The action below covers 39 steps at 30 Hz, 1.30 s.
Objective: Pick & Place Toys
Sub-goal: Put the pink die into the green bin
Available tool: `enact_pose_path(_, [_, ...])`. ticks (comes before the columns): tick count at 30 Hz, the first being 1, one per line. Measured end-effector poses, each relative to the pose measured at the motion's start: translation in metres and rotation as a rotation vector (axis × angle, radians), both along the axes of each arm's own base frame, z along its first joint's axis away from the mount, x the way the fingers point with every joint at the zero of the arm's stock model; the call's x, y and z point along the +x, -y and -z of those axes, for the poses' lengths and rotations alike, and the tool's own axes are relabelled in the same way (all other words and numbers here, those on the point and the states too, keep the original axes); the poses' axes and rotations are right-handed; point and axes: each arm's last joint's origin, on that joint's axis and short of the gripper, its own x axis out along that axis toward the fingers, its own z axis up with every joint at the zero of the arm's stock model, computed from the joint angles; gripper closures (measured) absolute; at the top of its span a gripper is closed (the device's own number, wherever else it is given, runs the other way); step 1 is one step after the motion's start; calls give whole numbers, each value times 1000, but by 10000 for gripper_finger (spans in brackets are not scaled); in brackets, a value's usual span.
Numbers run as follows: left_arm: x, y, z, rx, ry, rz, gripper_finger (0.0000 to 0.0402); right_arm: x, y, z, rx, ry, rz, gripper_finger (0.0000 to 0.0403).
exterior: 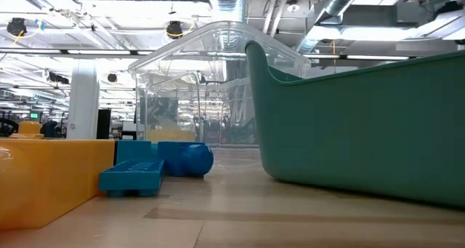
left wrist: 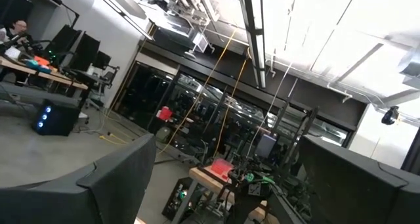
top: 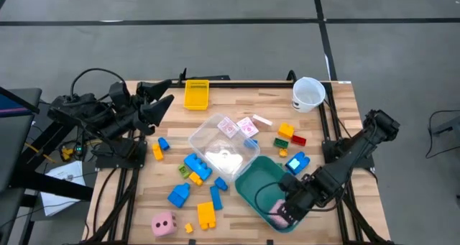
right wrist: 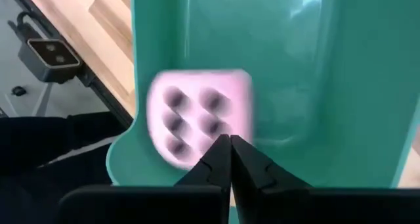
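Now | right gripper (right wrist: 230, 159) jaws closed, holding nothing, hovering over pink die (right wrist: 200, 117) in teal tub (right wrist: 341, 86) | die looking light, hard, slippery: pinching flat sides | left gripper (top: 159, 105) waiting, jaws wide

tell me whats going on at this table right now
The right gripper is above the teal tub, fingers shut, with a pink die lying in the tub just past its tips. The left gripper waits open at the table's far left edge. Bricks, a second pink die and a clear container lie scattered on the table.
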Motion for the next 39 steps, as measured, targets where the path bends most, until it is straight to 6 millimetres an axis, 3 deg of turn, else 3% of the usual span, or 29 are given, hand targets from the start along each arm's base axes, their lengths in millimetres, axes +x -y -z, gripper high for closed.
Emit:
enact_pose_path(11, [0, 0, 1, 4, -9, 0, 28, -13, 17, -21, -73, 92, 105, 402])
enact_pose_path(20, [4, 3, 7, 43, -87, 4, 28, -48, 59, -71, -191, 413, 310, 403])
enact_pose_path(30, [1, 37, 29, 120, -291, 194, 27, -84, 100, -120, -312, 744, 230, 403])
enact_pose_path(34, [2, 42, 47, -46, -360, 264, 28, -97, 117, -140, -308, 869, 175, 390])
enact_pose_path(39, [2, 44, 71, -268, -503, 410, 27, -113, 133, -159, -271, 994, 152, 331])
